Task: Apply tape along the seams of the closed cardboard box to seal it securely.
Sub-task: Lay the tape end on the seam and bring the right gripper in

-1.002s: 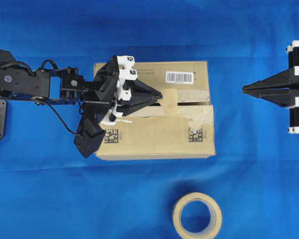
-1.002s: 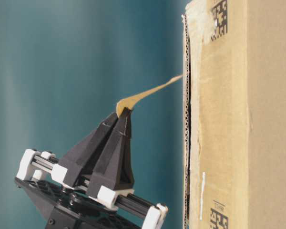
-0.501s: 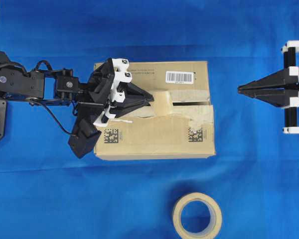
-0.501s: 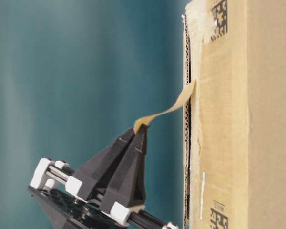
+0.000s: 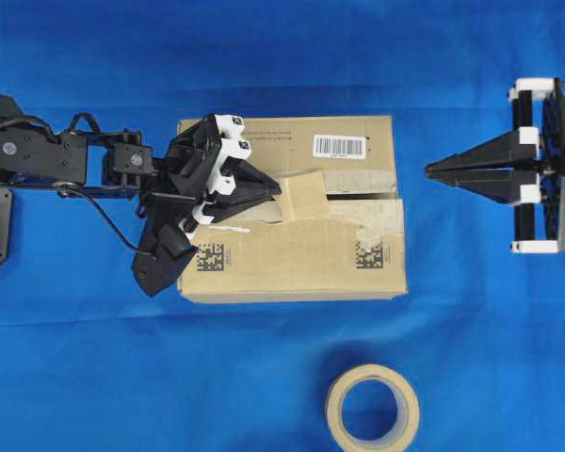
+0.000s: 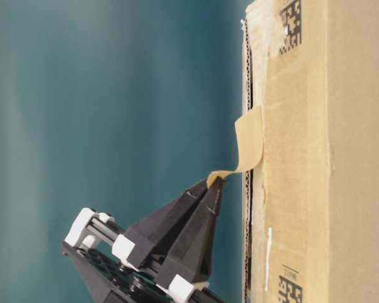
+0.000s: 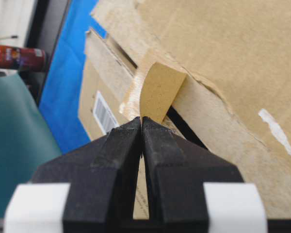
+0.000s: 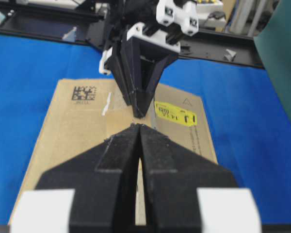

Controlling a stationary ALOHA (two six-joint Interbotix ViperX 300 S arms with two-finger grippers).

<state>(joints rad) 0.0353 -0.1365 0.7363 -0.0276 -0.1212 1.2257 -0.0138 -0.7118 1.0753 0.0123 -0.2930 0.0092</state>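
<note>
Overhead view: one cardboard box [image 5: 290, 209] lies on the blue-covered bench [image 5: 94, 377], its top showing one white barcode label [image 5: 339, 145] and two black data-matrix codes [image 5: 210, 257]. The seam [image 5: 363, 196] runs lengthwise as a dark slit, edged by worn pale tape remnants [image 5: 358, 176]. One tan tape strip [image 5: 302, 196] sits over the seam near the box's middle, its left end pinched in the left claw [image 5: 281, 191], whose fingers are pressed together on it. The right claw [image 5: 427, 170] hangs off the box's right end, well apart from it, fingers pressed together on nothing. One beige tape roll [image 5: 372, 411] lies flat on the bench in front of the box.

Table-level view: the picture is turned so that the box top [image 6: 290, 151] stands as a vertical wall. One end of the tape strip [image 6: 249, 142] lies against the box at the seam [image 6: 249, 214]; the rest curls away to the left claw [image 6: 213, 181], which grips its free end. Two data-matrix codes [image 6: 290, 25] show here.

Left wrist view: the two fingers [image 7: 121, 145] meet tip to tip on the lower edge of the strip [image 7: 157, 94], which rises in a curve to the flap edge above the dark slit [image 7: 184, 128]. One barcode label [image 7: 104, 114] shows beyond.

Right wrist view: the right claw [image 8: 137, 127], closed, points at the box [image 8: 77, 131]; the left claw [image 8: 139, 112] faces it from above the carton. One yellow sticker [image 8: 174, 114] and one data-matrix code [image 8: 84, 93] are visible.
</note>
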